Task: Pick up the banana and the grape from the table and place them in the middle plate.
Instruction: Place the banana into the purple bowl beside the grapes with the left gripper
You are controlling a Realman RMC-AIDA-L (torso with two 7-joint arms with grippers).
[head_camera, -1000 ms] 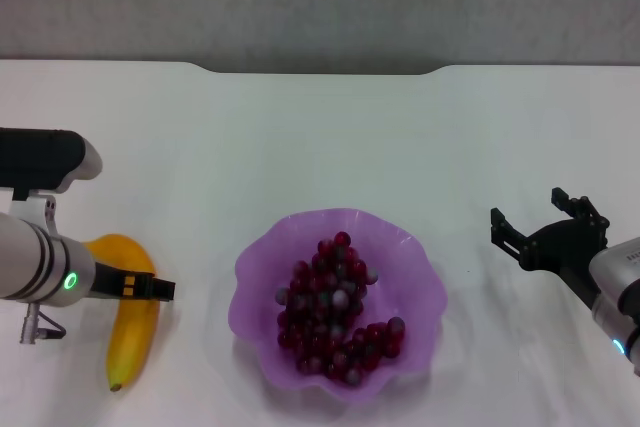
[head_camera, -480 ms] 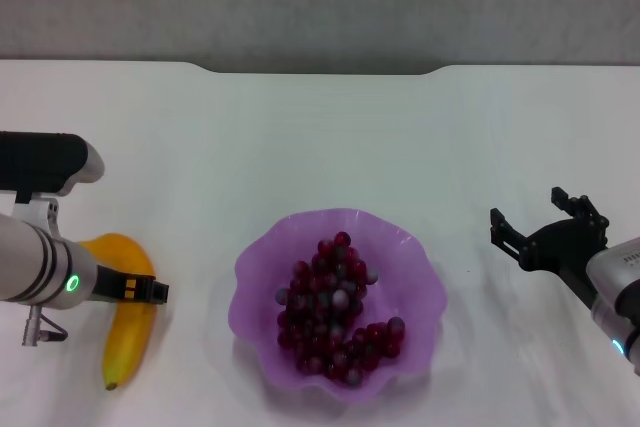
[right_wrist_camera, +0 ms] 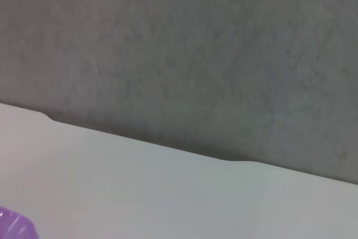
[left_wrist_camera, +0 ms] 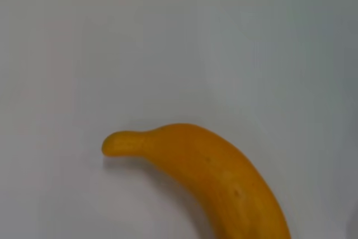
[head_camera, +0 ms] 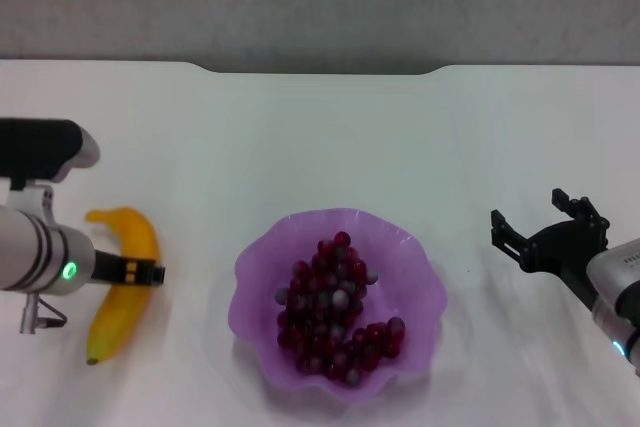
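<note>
Head view: the banana (head_camera: 122,279) lies on the table (head_camera: 320,137), left of the middle plate (head_camera: 415,277) holding the grape (head_camera: 335,312) — long axis near-far, under the left gripper (head_camera: 140,272), jaw state untellable. The right gripper (head_camera: 545,232) is parked, jaws apart.

Left wrist view: the banana's stem end is seen — no fingers.

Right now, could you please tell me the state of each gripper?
Left gripper: at the banana; open or shut cannot be told.
Right gripper: open, holding nothing, right of the purple plate.
</note>
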